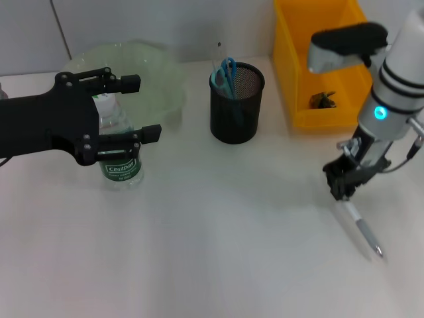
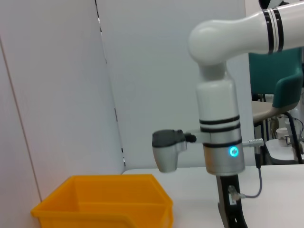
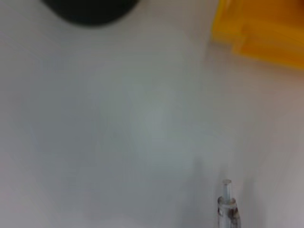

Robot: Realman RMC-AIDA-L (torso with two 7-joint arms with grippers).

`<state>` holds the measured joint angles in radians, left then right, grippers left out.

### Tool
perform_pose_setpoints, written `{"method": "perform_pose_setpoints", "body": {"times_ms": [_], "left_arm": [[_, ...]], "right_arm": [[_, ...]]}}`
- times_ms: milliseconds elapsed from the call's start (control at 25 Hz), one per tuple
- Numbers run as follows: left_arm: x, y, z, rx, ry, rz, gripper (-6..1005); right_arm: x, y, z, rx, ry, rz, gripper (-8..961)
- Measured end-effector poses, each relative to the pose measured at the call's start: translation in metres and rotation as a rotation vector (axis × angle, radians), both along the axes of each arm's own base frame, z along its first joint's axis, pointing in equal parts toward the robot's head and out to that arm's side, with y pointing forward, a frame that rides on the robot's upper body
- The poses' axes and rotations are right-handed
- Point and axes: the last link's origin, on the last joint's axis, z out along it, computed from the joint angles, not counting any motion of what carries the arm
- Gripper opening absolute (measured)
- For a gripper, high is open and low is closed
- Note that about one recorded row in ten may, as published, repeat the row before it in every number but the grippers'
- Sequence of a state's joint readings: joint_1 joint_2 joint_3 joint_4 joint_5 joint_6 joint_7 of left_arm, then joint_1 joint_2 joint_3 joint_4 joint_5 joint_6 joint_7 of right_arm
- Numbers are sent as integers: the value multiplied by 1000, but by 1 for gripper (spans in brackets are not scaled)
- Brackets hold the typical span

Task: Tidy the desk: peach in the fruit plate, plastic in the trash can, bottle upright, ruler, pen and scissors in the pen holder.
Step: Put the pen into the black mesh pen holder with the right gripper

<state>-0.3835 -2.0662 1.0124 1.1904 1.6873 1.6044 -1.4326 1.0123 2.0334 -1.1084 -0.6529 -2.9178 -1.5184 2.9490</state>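
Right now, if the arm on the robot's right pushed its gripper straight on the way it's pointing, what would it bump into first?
The right gripper points down at the desk, and the pen lies right at its fingertips. So it would probably meet the pen's near end first, then the white table beneath. How close it already is isn't clear.

Clear bottle [image 1: 121, 159] with green label upright beside pale green plate [image 1: 162, 73]. Black mesh pen holder [image 1: 236, 103] holds blue scissors [image 1: 227, 73]. Pen [image 1: 361, 228] lies on desk. Yellow bin [image 1: 318, 73] holds dark scrap [image 1: 322, 100].
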Motion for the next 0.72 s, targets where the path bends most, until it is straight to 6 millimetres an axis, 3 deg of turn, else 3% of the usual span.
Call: {"method": "perform_pose_setpoints", "body": {"times_ms": [360, 520, 720], "left_arm": [[3, 0, 4, 7, -29, -4, 783], [3, -3, 4, -13, -57, 10, 783], [2, -16, 0, -106, -84, 12, 783]], "right_arm": [[-29, 6, 34, 105, 63, 113, 133], [-50, 3, 59, 185, 146, 242, 132], [-59, -2, 85, 270, 230, 373, 132]]}}
